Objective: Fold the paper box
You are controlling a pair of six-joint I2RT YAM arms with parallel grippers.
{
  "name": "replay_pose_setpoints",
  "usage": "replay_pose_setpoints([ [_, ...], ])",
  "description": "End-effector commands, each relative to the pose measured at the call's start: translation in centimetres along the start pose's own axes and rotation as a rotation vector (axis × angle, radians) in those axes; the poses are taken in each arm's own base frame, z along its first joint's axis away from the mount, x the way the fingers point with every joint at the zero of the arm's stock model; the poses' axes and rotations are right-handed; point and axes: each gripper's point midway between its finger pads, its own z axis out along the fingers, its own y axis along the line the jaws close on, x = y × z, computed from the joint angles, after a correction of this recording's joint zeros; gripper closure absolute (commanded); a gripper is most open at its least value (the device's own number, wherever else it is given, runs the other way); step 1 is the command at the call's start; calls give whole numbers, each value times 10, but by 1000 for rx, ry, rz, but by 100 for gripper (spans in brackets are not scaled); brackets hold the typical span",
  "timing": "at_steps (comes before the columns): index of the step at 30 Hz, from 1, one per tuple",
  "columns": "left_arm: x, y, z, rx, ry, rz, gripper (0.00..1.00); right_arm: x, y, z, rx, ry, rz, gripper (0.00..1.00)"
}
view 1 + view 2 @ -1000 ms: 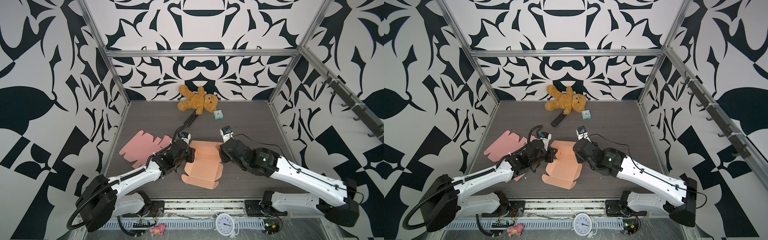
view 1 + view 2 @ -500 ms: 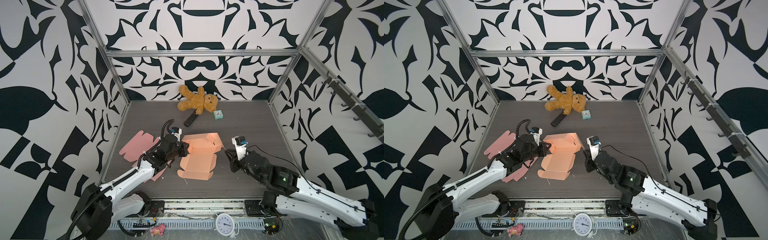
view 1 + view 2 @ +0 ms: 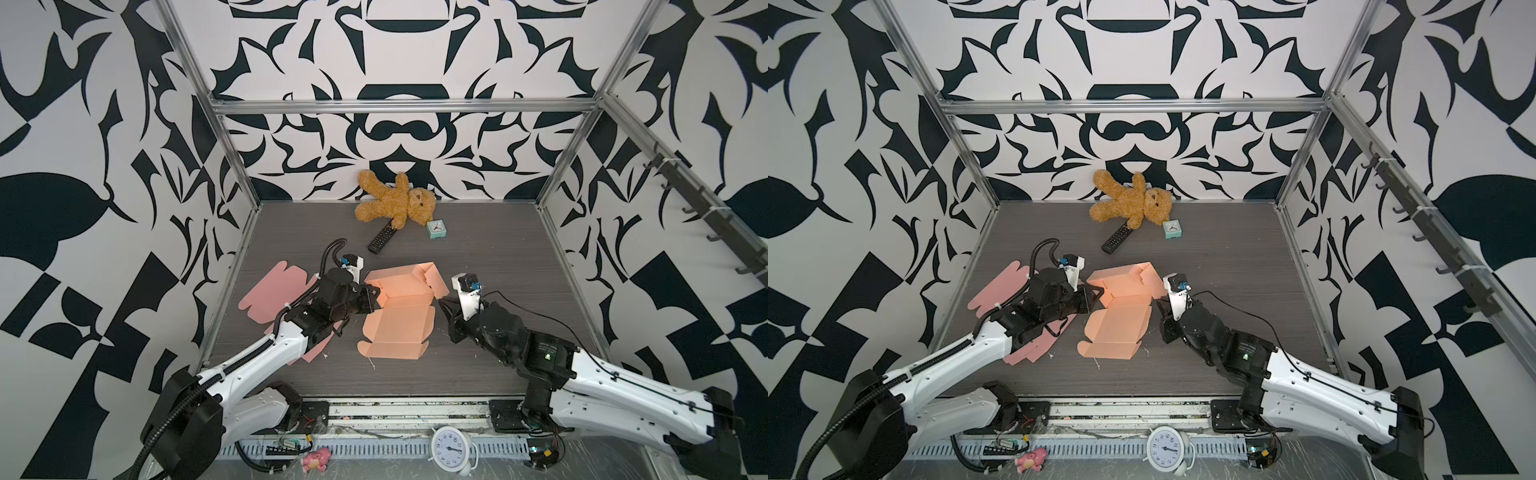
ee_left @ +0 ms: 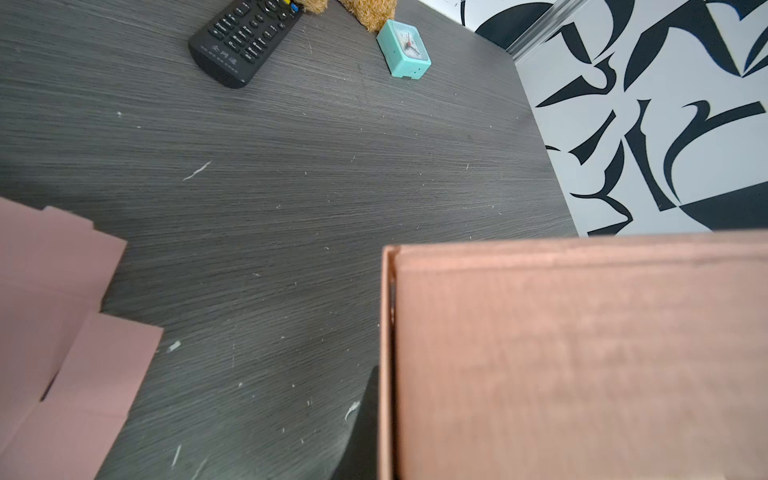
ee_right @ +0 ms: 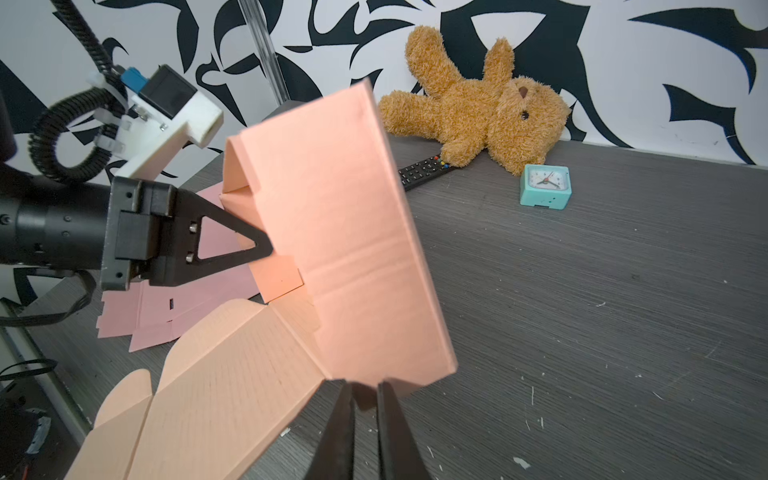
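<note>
I am drawing my right arm back from over the paper box point(image 3: 395, 328) to its right edge, the box held up over the middle of the table point(image 3: 490, 257) with its rear wall raised. The left gripper point(image 5: 266, 249) is clamping the box's left end. The right gripper point(image 5: 365, 399) is sitting at the raised wall's right corner, jaws almost together around it, though I cannot tell whether they grip.

Well beyond the left fingers point(image 5: 261, 250) and right fingers point(image 5: 338, 440), a teddy bear point(image 3: 397, 205) lies against the back wall. A black remote point(image 3: 381, 237) touches its paw, on the left fingers' side; a teal clock point(image 3: 436, 228) sits beside its head. Pink cardboard sheets point(image 3: 270, 291) lie flat to the left of the left fingers.
</note>
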Motion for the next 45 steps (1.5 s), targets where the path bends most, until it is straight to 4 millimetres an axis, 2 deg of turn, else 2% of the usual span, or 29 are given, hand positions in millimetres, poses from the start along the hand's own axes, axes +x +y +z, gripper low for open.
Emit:
replay_pose_setpoints([
  [1, -15, -16, -8, 56, -45, -11, 98, -16, 10, -2, -49, -70, 21, 86],
  [6, -16, -17, -13, 64, -53, -12, 98, -10, 7, -3, -51, -78, 39, 85],
  [11, -13, -11, -12, 43, -48, -5, 98, -17, 14, -5, -75, -68, 35, 84],
  [21, -14, 14, -16, 26, -21, -1, 99, -9, 20, -35, -162, 27, -17, 69],
  [25, -12, 16, -19, 50, 14, 21, 99, -25, 26, -46, -197, 7, -25, 62],
  [29, -5, 16, -20, 72, 65, 42, 99, -48, 20, -51, -143, -36, -28, 56],
  [33, 3, 19, -21, 64, 97, 60, 99, -66, 32, -51, -191, -44, -29, 51],
  [35, 5, 19, -22, 68, 102, 65, 99, -68, 41, -49, -241, -31, -34, 50],
  [43, 6, 10, -25, 115, 115, 92, 98, -65, 27, -29, -279, 14, 59, 49],
  [45, 7, 9, -25, 123, 126, 98, 98, -65, 29, -26, -319, 19, 70, 49],
])
